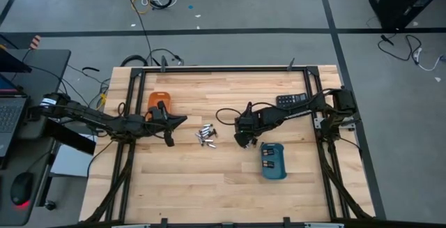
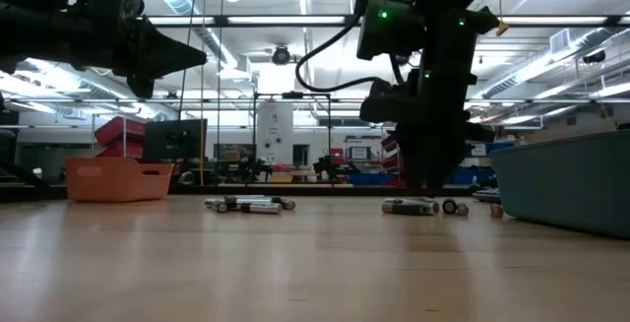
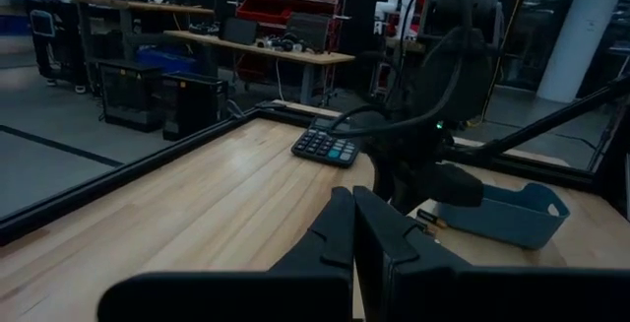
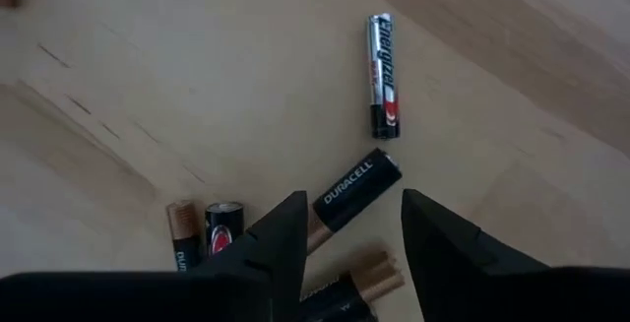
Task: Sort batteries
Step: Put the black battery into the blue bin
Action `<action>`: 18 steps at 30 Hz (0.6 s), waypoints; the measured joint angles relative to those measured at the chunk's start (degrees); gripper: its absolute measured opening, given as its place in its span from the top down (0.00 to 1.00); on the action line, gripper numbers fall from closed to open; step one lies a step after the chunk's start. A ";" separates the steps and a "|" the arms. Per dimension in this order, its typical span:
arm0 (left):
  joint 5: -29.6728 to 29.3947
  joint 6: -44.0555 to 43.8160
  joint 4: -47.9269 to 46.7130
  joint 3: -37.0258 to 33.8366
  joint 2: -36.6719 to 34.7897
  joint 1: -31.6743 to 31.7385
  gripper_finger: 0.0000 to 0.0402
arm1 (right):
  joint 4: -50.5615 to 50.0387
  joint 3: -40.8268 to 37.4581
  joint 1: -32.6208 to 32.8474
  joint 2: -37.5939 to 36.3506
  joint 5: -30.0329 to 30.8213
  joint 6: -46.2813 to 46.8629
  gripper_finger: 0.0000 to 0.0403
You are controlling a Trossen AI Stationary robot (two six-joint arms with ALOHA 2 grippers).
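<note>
One Duracell battery (image 4: 345,196) between open right tool (image 4: 349,225) fingers

Overhead cam down, low cam level; both share table (image 1: 209,186).

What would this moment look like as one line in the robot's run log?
right gripper: open, straddling Duracell battery | left gripper: shut, hovering near orange tray | blue tray: some batteries inside

1. Bench (image 1: 181,186): pale blond wood, plank stripes.
2. Trays: one orange tray (image 1: 157,100), one blue tray (image 1: 274,161).
3. Batteries (image 4: 352,196): black with copper ends; several silver, some with black and red.
4. Calculator (image 1: 293,100): black.
</note>
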 joint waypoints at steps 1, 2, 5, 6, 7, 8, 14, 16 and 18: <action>0.00 0.00 -0.10 0.00 0.00 0.00 1.00 | 0.10 0.00 -0.03 0.00 0.00 -0.02 0.63; 0.00 0.00 -0.16 0.00 0.00 0.00 1.00 | 0.15 0.02 -0.04 0.00 0.04 -0.04 0.63; 0.00 0.00 -0.39 0.00 0.00 0.00 1.00 | 0.35 0.00 -0.11 0.00 0.69 -0.16 0.63; 0.00 0.00 -0.63 0.00 0.00 0.00 1.00 | 0.37 0.00 -0.21 0.00 0.72 -0.17 0.63; 0.00 0.00 -0.82 0.00 0.00 0.00 1.00 | 0.34 0.00 -0.31 0.00 0.72 -0.17 0.63; 0.00 0.00 -0.99 0.00 0.00 0.00 1.00 | 0.35 0.00 -0.36 0.00 0.74 -0.15 0.63; 0.00 0.00 -0.97 0.00 0.00 0.00 1.00 | 0.37 0.00 -0.37 0.00 1.22 0.02 0.63; 0.00 0.00 -0.97 0.00 0.00 0.00 1.00 | 0.86 -0.29 -0.37 0.00 1.25 0.14 0.63; 0.00 0.00 -0.95 0.00 0.00 0.00 1.00 | 0.71 -0.55 -0.37 0.00 1.27 0.48 0.63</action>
